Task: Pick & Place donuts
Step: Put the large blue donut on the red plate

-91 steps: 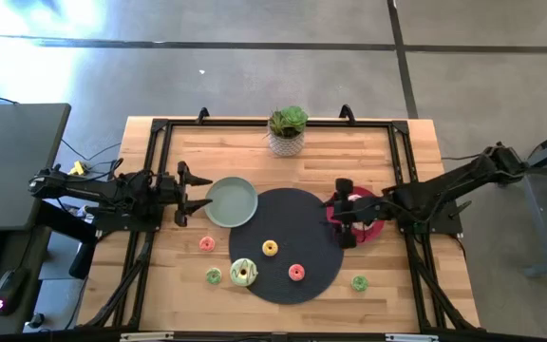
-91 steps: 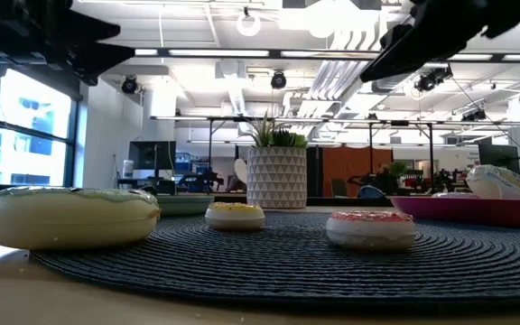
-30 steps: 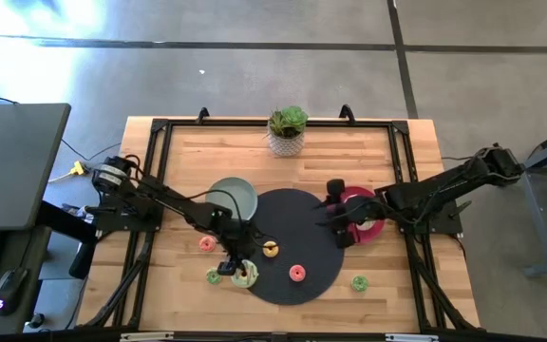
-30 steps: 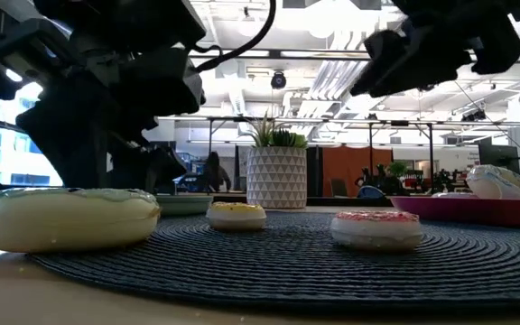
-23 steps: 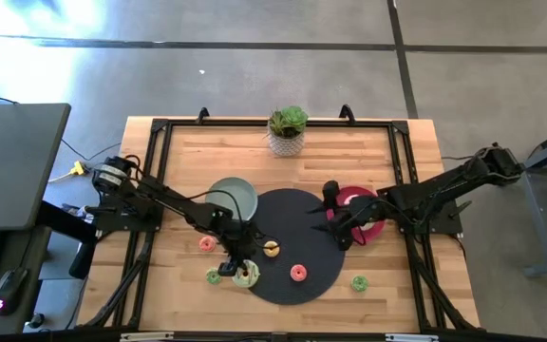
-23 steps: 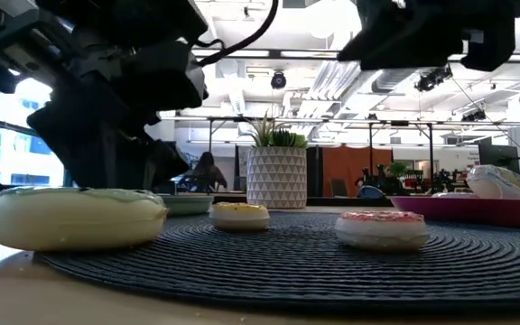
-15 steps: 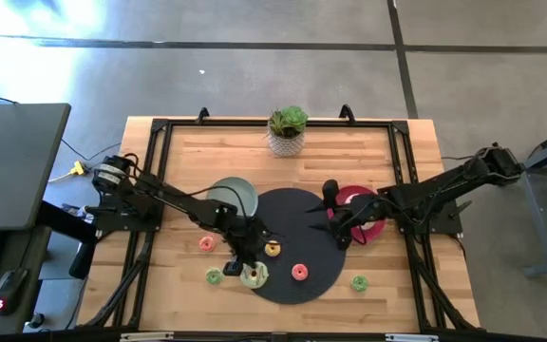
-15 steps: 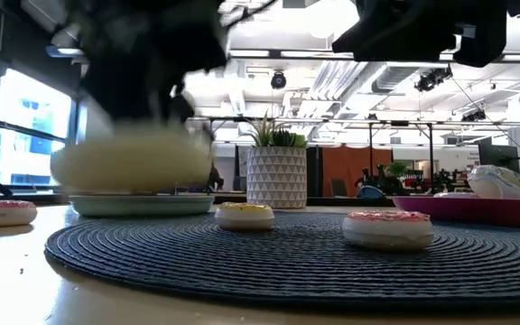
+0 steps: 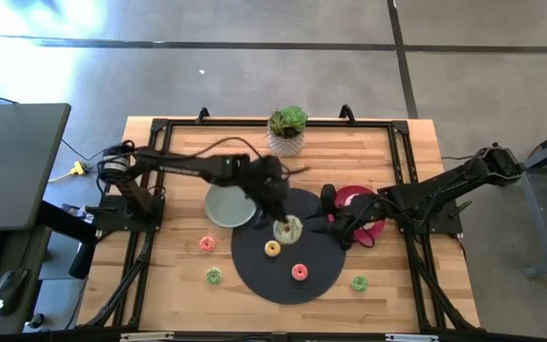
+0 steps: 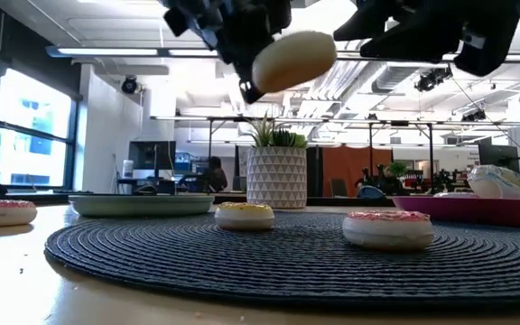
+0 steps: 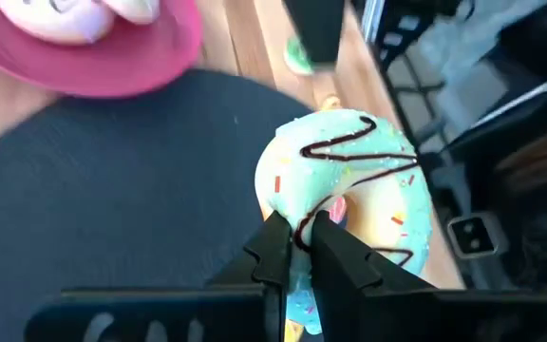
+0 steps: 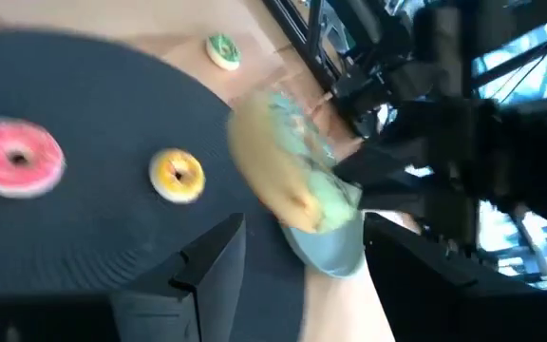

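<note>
The left gripper (image 9: 283,226), fingers pinching a mint-frosted donut (image 11: 349,190), hangs above the black mat (image 9: 254,275).

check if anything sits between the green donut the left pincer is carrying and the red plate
Only the right pincer, open, hanging beside the red plate. The left pincer holds the green donut clear above the black mat.

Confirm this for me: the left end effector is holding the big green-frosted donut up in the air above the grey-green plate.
Not quite. The left end effector does hold the big green-frosted donut in the air, but above the black mat, not the grey-green plate; the high view shows it.
</note>
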`<move>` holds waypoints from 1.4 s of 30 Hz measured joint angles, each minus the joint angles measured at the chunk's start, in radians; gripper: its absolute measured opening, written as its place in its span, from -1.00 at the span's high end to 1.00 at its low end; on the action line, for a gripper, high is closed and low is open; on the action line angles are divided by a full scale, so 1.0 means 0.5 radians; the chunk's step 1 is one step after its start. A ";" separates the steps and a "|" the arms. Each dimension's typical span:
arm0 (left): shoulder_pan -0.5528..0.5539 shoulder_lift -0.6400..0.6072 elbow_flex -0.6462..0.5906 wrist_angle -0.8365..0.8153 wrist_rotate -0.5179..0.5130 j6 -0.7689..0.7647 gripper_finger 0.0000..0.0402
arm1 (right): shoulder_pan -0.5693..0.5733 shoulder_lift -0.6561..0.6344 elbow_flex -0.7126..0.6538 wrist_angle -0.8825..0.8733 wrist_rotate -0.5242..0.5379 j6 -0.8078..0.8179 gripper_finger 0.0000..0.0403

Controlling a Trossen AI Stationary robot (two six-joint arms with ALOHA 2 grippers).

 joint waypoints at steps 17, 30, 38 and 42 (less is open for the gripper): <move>0.126 0.021 0.012 0.111 -0.070 -0.015 0.86 | -0.168 0.018 0.000 0.036 -0.135 -0.361 -0.01; 0.152 0.020 0.012 0.128 0.151 -0.226 0.86 | -0.213 0.333 0.000 0.508 -0.128 -1.036 0.07; 0.148 0.020 0.012 0.113 0.045 -0.226 0.86 | -0.214 0.334 0.000 0.477 -0.169 -0.958 0.41; 0.148 0.020 0.012 0.109 0.010 -0.183 0.86 | -0.214 0.334 0.000 0.469 -0.166 -0.946 0.56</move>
